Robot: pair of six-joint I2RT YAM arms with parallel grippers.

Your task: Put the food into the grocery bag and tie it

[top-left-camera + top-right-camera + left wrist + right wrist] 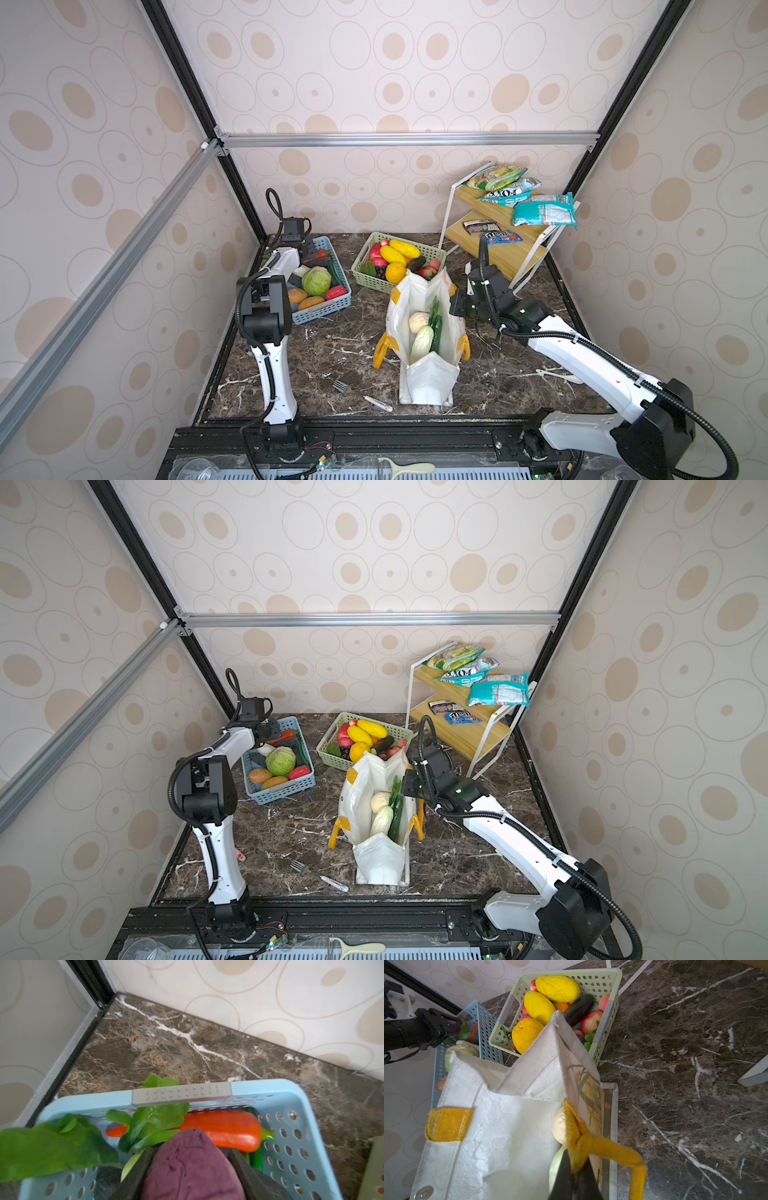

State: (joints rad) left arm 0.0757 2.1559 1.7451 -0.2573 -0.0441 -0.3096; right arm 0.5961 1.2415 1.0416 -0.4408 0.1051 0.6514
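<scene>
Left, a fork lies nearest; behind it the grocery bag stands open, beige ball, pale cabbage and cucumber inside, the right gripper clenched on its yellow strap. Far left, the left gripper grasps a purple yam over the blue basket; the green basket sits just behind the bag.

Blurred green leaf and purple vegetable run off the wrist view's edge.
</scene>
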